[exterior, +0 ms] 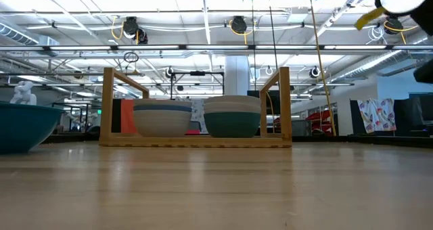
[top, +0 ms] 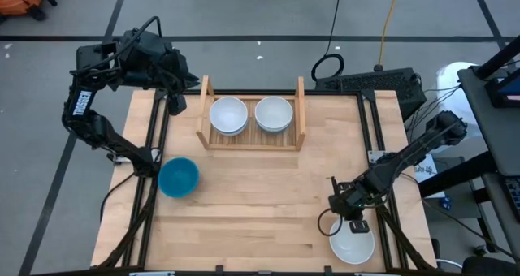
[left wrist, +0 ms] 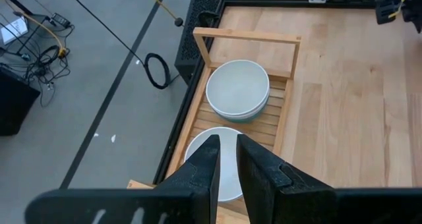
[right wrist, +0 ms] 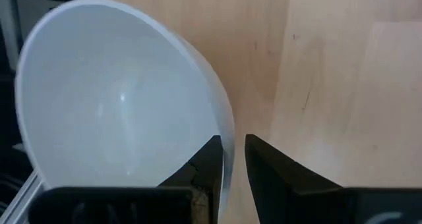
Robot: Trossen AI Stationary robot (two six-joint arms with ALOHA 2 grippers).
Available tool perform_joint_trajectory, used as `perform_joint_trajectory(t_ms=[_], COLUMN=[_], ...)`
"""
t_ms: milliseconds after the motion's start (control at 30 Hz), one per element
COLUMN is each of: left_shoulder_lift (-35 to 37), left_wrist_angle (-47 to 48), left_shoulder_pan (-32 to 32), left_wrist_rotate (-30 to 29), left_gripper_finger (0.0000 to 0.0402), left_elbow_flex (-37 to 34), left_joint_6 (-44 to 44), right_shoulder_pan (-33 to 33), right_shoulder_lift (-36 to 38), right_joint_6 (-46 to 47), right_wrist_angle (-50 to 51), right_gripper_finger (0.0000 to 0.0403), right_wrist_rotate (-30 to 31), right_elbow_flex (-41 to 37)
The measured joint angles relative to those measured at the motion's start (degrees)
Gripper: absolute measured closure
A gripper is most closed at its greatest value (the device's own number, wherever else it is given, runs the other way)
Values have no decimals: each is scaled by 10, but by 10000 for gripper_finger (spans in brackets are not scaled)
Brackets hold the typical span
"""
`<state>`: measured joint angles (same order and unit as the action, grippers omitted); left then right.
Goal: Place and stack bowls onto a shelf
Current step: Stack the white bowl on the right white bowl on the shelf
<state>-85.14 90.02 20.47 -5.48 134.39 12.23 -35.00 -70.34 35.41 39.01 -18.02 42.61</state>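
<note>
The wooden shelf (top: 252, 138) stands at the table's far middle. It holds two stacks of bowls, both white on top: the left one (top: 228, 115) and the right one (top: 274, 114), whose lower bowl is dark green (exterior: 232, 125). A blue bowl (top: 179, 177) rests on its base at the table's left. A white bowl (top: 353, 243) sits at the near right edge. My right gripper (right wrist: 234, 155) is open with a narrow gap, one finger inside and one outside this bowl's rim. My left gripper (left wrist: 227, 158) is also open with a narrow gap, held high over the shelf's left end. My right gripper comes slanting down from above at the white bowl's rim (right wrist: 227, 141), on the side toward the table's middle. One finger stands inside the bowl and one outside. I cannot tell whether either finger touches the rim. The bowl sits on the table.
Black frame rails (top: 154, 146) run along both table sides. A black box with cables (top: 370, 83) lies behind the far right corner. Bare wood (top: 260, 195) stretches between the shelf and the near edge.
</note>
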Motion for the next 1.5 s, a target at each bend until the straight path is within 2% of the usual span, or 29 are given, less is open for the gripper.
perform_joint_trajectory(t_ms=[233,367,467,667,933,1100,1167,1433,1500], left_shoulder_lift=[0,0,0,0,0,0,0,0,0], left_wrist_angle=[0,0,0,0,0,0,0,0,0], left_shoulder_pan=[0,0,0,0,0,0,0,0,0], left_wrist_rotate=[0,0,0,0,0,0,0,0,0], left_gripper_finger=[344,344,344,344,344,344,344,344,344], left_elbow_flex=[0,0,0,0,0,0,0,0,0], left_joint_6=[0,2,8,8,5,1,1,0,-3], right_shoulder_pan=[0,1,5,18,81,126,145,243,270], right_shoulder_lift=[0,0,0,0,6,6,6,-1,-6], right_joint_6=[47,76,102,121,120,61,27,-103,-125], right_wrist_angle=[-113,-133,-136,-157,-176,-121,-75,111,149], right_gripper_finger=[345,373,396,400,402,402,402,402,402], right_wrist_rotate=[0,-1,-4,-2,-1,5,24,56,81], right_elbow_flex=[-71,-91,-96,-97,-89,-27,13,203,251])
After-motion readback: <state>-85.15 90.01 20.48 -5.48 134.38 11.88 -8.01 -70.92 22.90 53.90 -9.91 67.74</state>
